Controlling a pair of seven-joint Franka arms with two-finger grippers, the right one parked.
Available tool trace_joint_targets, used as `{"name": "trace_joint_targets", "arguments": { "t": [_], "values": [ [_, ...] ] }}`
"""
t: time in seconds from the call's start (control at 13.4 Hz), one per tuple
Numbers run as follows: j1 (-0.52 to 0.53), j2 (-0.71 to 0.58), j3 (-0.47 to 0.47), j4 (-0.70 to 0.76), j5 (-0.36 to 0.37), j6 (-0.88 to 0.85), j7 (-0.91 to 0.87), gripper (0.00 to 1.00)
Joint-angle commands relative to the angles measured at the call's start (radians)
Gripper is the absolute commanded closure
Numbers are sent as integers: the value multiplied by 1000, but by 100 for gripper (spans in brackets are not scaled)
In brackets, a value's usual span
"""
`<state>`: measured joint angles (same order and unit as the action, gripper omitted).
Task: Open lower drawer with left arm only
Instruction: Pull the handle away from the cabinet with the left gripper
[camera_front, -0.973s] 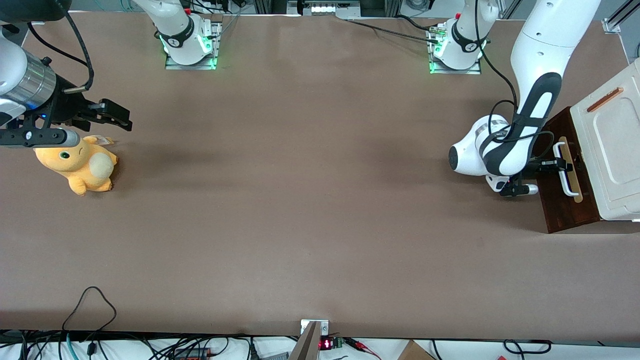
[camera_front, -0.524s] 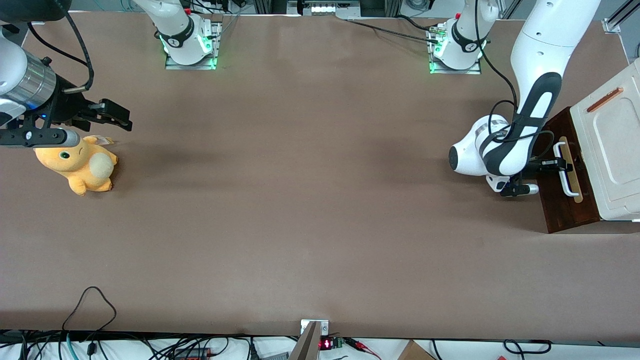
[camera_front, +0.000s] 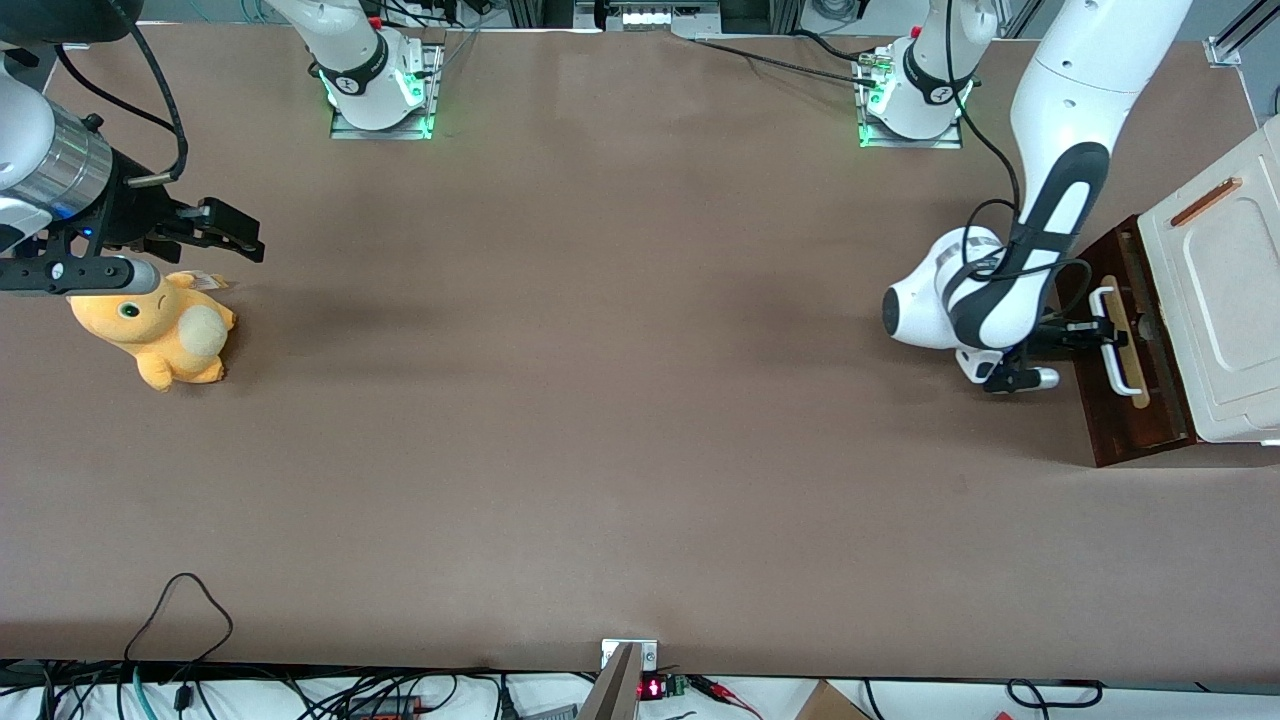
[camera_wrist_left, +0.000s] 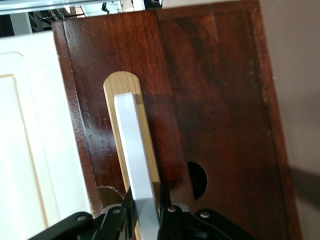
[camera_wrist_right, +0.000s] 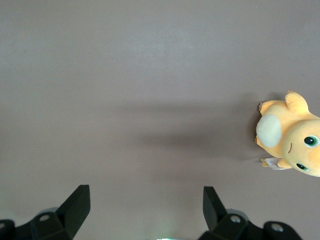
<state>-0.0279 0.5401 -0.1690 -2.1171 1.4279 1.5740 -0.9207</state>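
Observation:
The lower drawer (camera_front: 1135, 400) has a dark brown front with a white bar handle (camera_front: 1116, 342) on a pale wood strip. It stands pulled a little way out from the cabinet at the working arm's end of the table. The left arm (camera_front: 1040, 210) reaches down in front of it, and its gripper (camera_front: 1098, 333) is shut on the handle near the bar's middle. In the left wrist view the handle (camera_wrist_left: 135, 165) runs between the black fingers (camera_wrist_left: 176, 210) of the gripper (camera_wrist_left: 147, 212), with the drawer front (camera_wrist_left: 215, 110) all around.
The cream-white upper panel (camera_front: 1225, 290) with a thin orange-brown strip (camera_front: 1208, 200) sits above the drawer. A yellow plush toy (camera_front: 160, 330) lies toward the parked arm's end of the table. Cables hang along the table's near edge (camera_front: 180, 620).
The left arm and gripper have drawn back from the cabinet, and the drawer front with its handle has come out with them.

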Motion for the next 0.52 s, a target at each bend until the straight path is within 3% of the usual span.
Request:
{"name": "trace_joint_targets", "arguments": {
  "t": [0.0,0.45],
  "values": [
    [-24,-14,-75,37,-26,26,31,100],
    [-44,-9,-121,37,-27,26,36,100]
  ]
}}
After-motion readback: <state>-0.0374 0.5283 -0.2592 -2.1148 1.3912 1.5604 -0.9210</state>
